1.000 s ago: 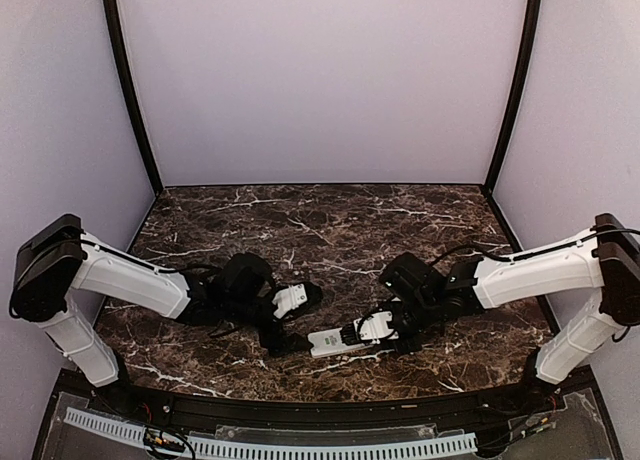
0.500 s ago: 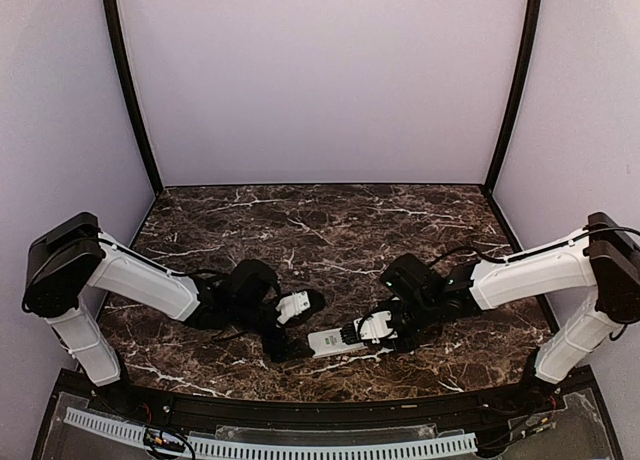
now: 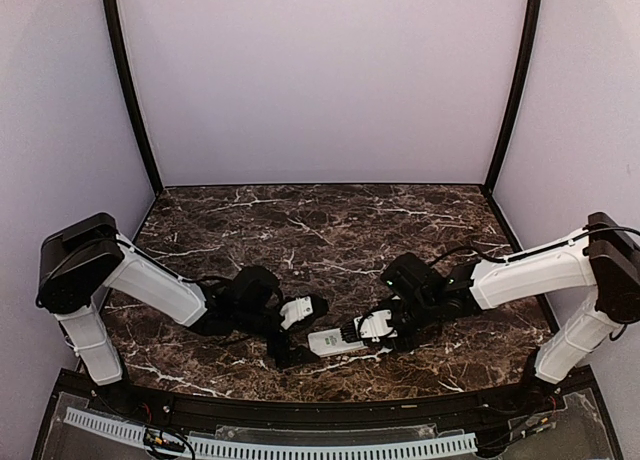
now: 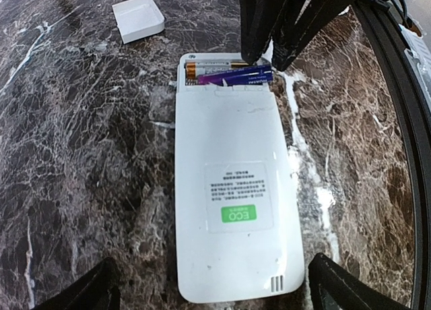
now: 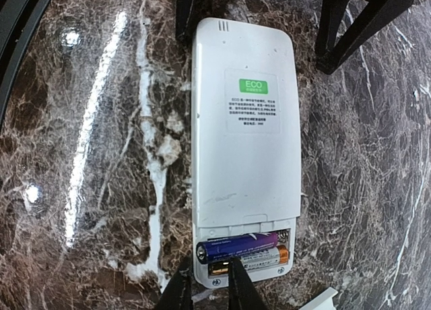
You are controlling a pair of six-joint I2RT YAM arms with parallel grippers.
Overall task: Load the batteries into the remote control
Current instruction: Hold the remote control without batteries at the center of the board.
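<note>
The remote control [image 3: 335,341] [image 4: 232,189] [image 5: 244,128] lies face down on the marble, its battery bay uncovered. In the bay a purple battery [image 5: 242,244] [image 4: 239,76] sits slightly askew beside a white-and-orange battery [image 5: 259,256] [image 4: 209,69]. My right gripper [image 5: 209,283] [image 3: 368,330] stands at the bay end with a narrow gap between its jaws. One fingertip [image 5: 237,273] rests at the batteries and the other lies off the remote's corner. My left gripper [image 4: 215,293] [image 3: 300,332] is wide open, its jaws flanking the remote's other end without touching it.
The loose white cover piece [image 4: 138,18] [image 5: 323,302] lies on the marble just beyond the bay end. The black front rail of the table [image 4: 397,121] [image 5: 17,13] runs close alongside the remote.
My left arm has slid right toward the remote, so its open jaws now straddle the remote's end. The right gripper has stayed at the bay, its jaws shifting only slightly.
</note>
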